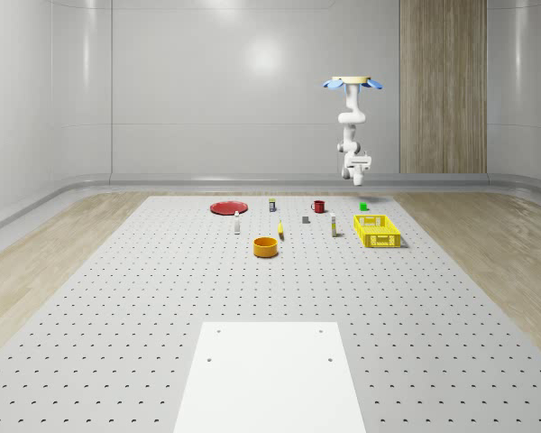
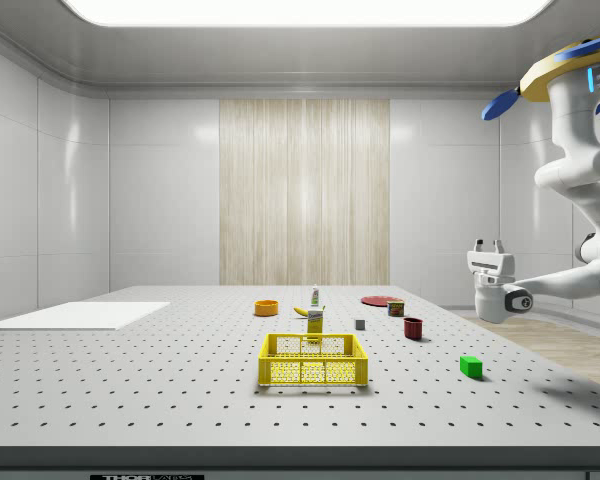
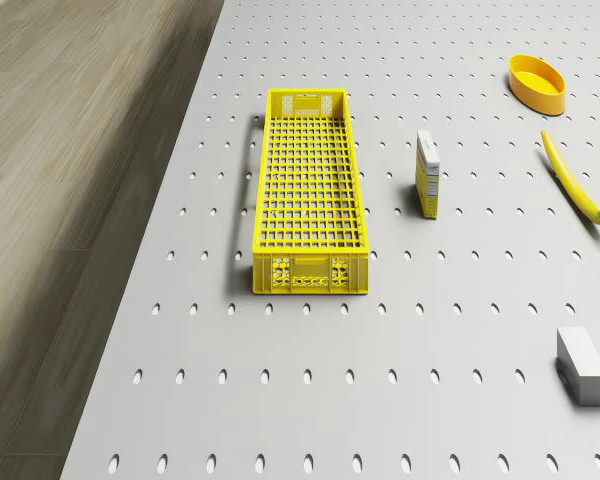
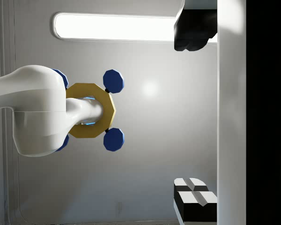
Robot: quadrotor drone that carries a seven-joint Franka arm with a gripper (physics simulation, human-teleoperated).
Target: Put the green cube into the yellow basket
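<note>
One small green cube [image 2: 470,366] sits beside the lattice-walled yellow basket [image 2: 313,360] (claw [image 2: 491,247] released, drone [image 1: 352,83] hovering above).

Open desk [image 2: 130,385] surrounds the green cube [image 2: 470,366] on every side; the yellow basket stands nearest, apart. The yellow basket [image 2: 313,360] gapes upward, a carton [image 3: 428,174] standing just beside it.
</note>
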